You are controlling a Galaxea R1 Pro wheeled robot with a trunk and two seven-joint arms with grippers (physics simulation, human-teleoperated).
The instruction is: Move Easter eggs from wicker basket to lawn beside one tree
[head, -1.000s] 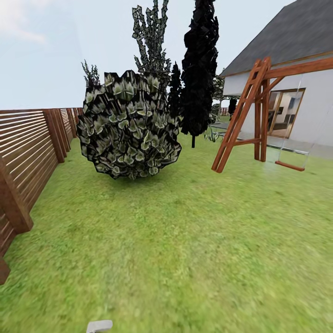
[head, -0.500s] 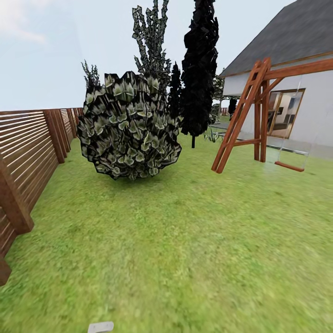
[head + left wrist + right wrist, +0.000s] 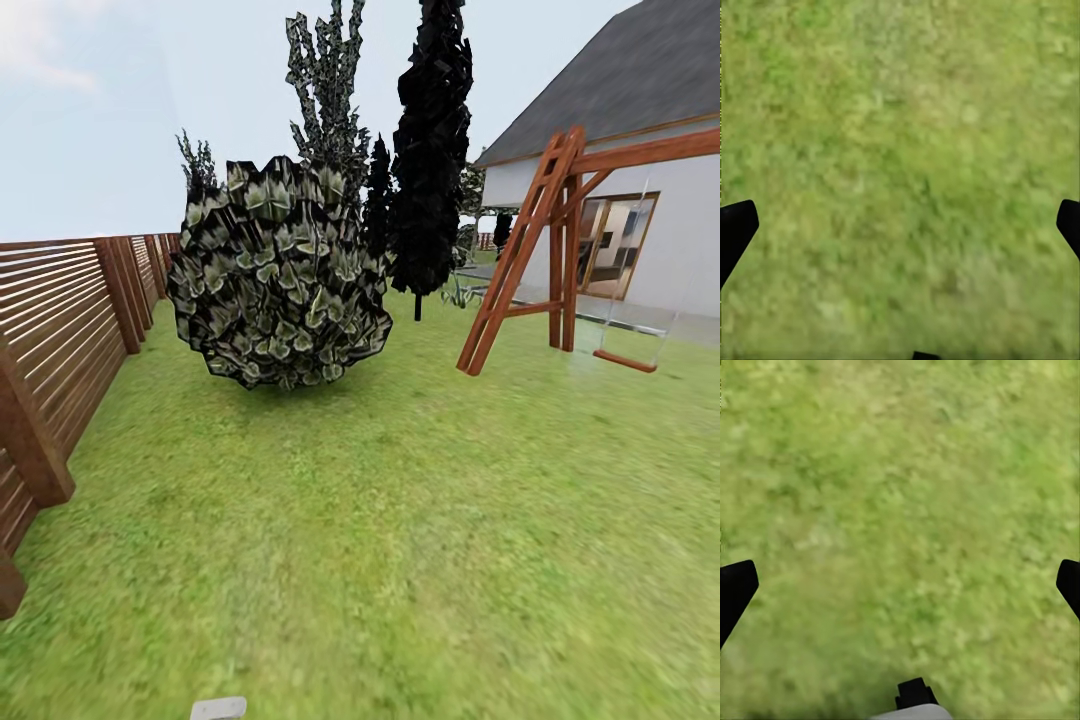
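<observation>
The left gripper and right gripper hung spread wide and empty over the lawn, presumably because the robot was in transit, with 0 eggs or basket visible ahead.

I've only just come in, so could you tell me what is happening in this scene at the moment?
The robot is out on the lawn with nothing in hand. Both wrist views look down at bare grass, and the left claw and right claw are open with their fingers wide apart. Ahead stand a leafy mottled tree, a black-leaved tree, a wooden fence, a swing frame and a house.
</observation>
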